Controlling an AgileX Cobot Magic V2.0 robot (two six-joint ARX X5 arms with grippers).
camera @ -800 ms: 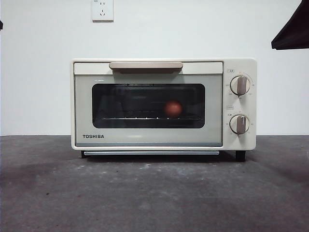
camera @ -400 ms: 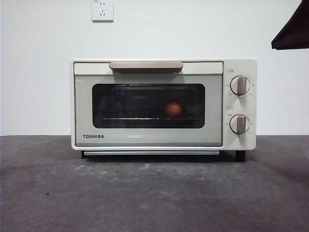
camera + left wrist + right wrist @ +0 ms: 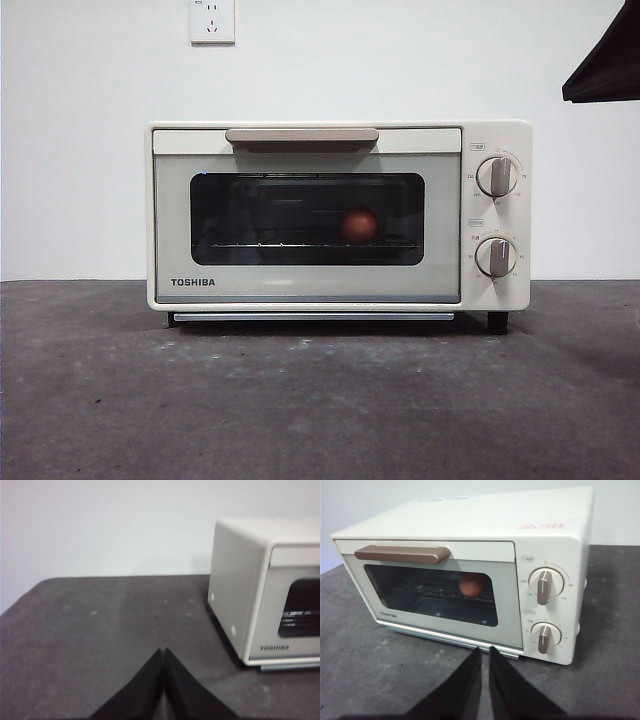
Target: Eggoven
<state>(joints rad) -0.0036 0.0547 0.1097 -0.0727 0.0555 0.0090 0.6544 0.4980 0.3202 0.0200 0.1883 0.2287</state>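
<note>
Hovering high over the dark grey table (image 3: 365, 680), the right gripper (image 3: 485, 652) pointed at the closed front of the toaster oven (image 3: 470, 525), its two black jaws nearly together with only a thin slit between them and nothing held. The tips sat well above the door's lower edge, apart from it. Straight ahead of that gripper and lower down, the reddish-brown egg (image 3: 472, 585) rested on the wire rack (image 3: 435, 591) behind the dark glass door (image 3: 420, 600). The tan handle (image 3: 400, 554) ran along the door's top edge, and two knobs (image 3: 545, 585) stood one above the other on the panel beside the door. The left gripper (image 3: 163, 652) was moving well off to the oven's side, jaws pressed together and empty, with bare table ahead of it and the oven's cream side wall some way off. In the front view, only a black tip of an arm (image 3: 605, 65) showed at a top corner. Compared with a second before, nothing in the front view had moved but the left arm's tip, now out of sight: door closed, egg in the same spot on the rack, knobs upright, right arm tip unchanged. A white wall socket (image 3: 212, 20) hung on the pale wall above the oven. The shut glass door stood between both grippers and the egg.
</note>
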